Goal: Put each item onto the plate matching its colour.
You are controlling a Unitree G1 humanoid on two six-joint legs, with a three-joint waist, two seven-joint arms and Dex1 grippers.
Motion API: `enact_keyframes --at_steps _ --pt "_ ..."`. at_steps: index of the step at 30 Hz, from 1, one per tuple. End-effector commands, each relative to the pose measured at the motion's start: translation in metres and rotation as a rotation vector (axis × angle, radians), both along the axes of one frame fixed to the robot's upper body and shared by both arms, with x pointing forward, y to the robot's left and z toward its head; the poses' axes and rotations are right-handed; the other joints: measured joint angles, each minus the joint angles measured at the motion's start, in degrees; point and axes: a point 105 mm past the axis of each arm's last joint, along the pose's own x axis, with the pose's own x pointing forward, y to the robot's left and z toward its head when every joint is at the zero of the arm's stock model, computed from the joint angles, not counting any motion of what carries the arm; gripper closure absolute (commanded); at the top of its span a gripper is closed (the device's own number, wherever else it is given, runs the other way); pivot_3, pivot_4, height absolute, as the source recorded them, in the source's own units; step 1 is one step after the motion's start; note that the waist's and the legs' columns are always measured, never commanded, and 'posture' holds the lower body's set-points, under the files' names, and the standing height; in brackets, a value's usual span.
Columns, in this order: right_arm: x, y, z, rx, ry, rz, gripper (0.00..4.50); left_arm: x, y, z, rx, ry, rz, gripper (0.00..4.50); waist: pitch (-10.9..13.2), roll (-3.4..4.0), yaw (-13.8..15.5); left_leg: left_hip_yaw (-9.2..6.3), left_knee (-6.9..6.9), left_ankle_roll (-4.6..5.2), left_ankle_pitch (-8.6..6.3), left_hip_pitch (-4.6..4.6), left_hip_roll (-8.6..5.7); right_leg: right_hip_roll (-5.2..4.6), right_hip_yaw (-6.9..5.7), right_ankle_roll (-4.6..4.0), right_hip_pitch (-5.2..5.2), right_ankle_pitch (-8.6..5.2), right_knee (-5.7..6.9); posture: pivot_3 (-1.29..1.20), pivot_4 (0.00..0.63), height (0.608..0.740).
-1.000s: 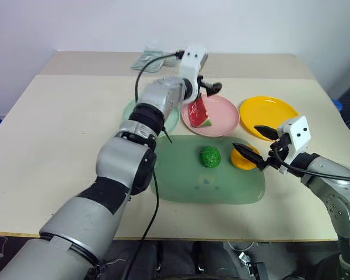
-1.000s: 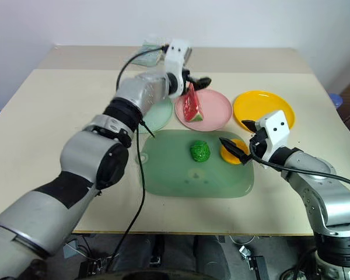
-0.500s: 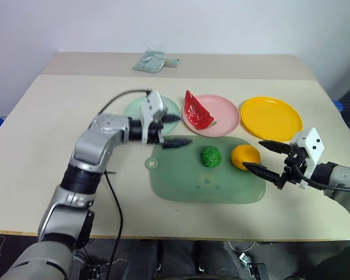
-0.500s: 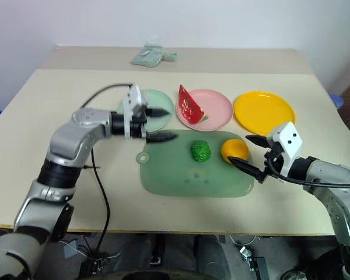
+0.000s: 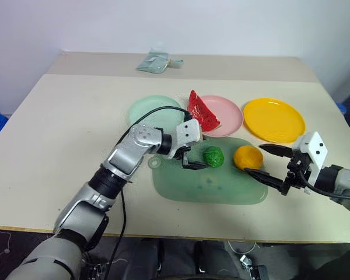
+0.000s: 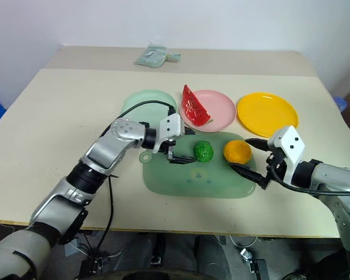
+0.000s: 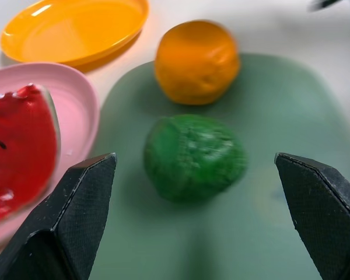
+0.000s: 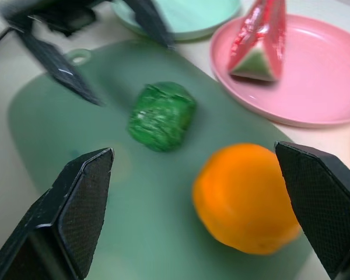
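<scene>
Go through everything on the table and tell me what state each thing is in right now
watermelon wedge: on the pink plate, placed
bumpy green ball: on the green mat, not yet sorted
orange fruit: on the mat, not yet sorted
mint green plate: empty
yellow plate: empty
left gripper: open, beside the ball
right gripper: open, by the orange

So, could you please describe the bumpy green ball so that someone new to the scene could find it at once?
On the beige table, find the translucent green mat in front of the three round plates. The green ball sits on it beside the orange fruit, in front of the open left gripper. It alone is dark green and bumpy.
</scene>
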Motion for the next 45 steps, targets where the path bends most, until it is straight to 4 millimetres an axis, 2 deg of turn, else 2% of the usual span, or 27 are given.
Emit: enact_keyframes --at_steps 1,4,5,7,11,17,21,24,28,32,38,45 --pt "-0.004 0.002 0.008 0.006 -0.041 -0.005 0.0 0.001 -0.01 0.005 -0.02 -0.037 -0.025 0.05 0.0 0.0 0.0 0.0 0.02 0.01 -0.01 -0.01 0.0 0.0 0.0 0.0 0.0 0.0 0.0 0.0 0.15 0.74" --pt "-0.006 0.001 0.005 0.003 -0.035 -0.016 0.0 -0.002 -0.013 0.001 -0.015 -0.026 -0.048 0.05 0.0 0.0 0.1 0.0 0.09 0.03 -0.02 -0.03 0.0 0.01 0.0 0.01 0.01 0.0 0.02 0.0 0.15 0.74" --pt "-0.006 0.0 0.004 0.002 -0.035 -0.019 0.0 -0.001 -0.012 -0.002 -0.004 -0.033 -0.045 0.28 0.0 0.0 0.0 0.0 0.12 0.05 -0.03 -0.03 0.0 0.01 0.0 0.01 0.01 0.0 0.03 0.0 0.15 0.74" --pt "-0.006 -0.002 0.005 0.002 -0.038 -0.027 0.0 0.0 -0.009 -0.006 0.016 -0.037 -0.039 0.91 0.0 0.0 0.0 0.0 0.12 0.05 -0.03 -0.03 0.0 0.01 0.0 0.01 0.01 0.0 0.03 0.0 0.15 0.74" --pt "-0.004 -0.003 0.006 0.003 -0.045 -0.032 0.0 0.002 -0.004 -0.009 0.019 -0.023 -0.016 2.83 0.0 0.0 0.0 0.0 0.12 0.05 -0.03 -0.02 0.01 0.03 0.0 0.01 0.01 0.0 0.04 0.0 0.15 0.74" --pt "0.0 -0.001 0.011 0.019 -0.06 -0.027 0.0 0.007 0.011 0.009 -0.117 0.064 0.063 2.83 0.0 0.0 0.0 -0.01 0.15 0.06 -0.04 -0.02 0.02 0.02 0.0 0.01 0.01 0.0 0.05 0.0 0.15 0.74" --pt "0.002 -0.002 0.011 0.023 -0.059 -0.026 0.0 0.009 0.016 0.015 -0.146 0.09 0.088 2.83 0.0 0.0 0.1 -0.02 0.18 0.07 -0.04 -0.04 0.03 0.02 -0.01 0.01 0.02 0.0 0.06 0.0 0.15 0.74" --pt "0.002 -0.001 0.011 0.026 -0.057 -0.021 0.0 0.009 0.018 0.018 -0.159 0.109 0.08 1.92 0.0 0.0 0.1 -0.02 0.22 0.08 -0.05 -0.04 0.02 0.01 -0.01 0.01 0.04 0.0 0.06 0.0 0.15 0.74" --pt "0.002 0.0 0.01 0.032 -0.056 -0.023 0.0 0.009 0.013 0.02 -0.176 0.107 0.077 0.03 0.0 0.01 0.1 -0.01 0.23 0.06 -0.04 -0.04 0.02 0.02 -0.01 0.01 0.03 0.0 0.07 0.0 0.15 0.74" --pt "0.0 0.001 0.009 0.038 -0.057 -0.029 0.0 0.018 0.02 0.026 -0.183 0.046 0.137 0.03 0.0 0.0 0.0 -0.01 0.26 0.08 -0.05 -0.05 0.02 0.02 -0.01 0.01 0.04 0.0 0.07 0.0 0.15 0.74" --pt "0.0 0.004 0.007 0.045 -0.056 -0.028 0.0 0.019 0.027 0.004 -0.043 -0.011 0.124 0.03 0.0 0.02 0.0 -0.01 0.25 0.03 -0.02 -0.04 0.02 0.03 0.0 0.01 0.02 0.0 0.12 0.0 0.15 0.74" --pt "0.002 0.009 0.007 0.053 -0.06 -0.018 0.0 0.013 0.024 -0.012 0.002 0.049 0.089 0.03 0.0 0.02 0.0 -0.01 0.31 0.1 -0.06 -0.06 0.01 0.03 -0.01 0.01 0.04 0.0 0.12 0.0 0.15 0.74"
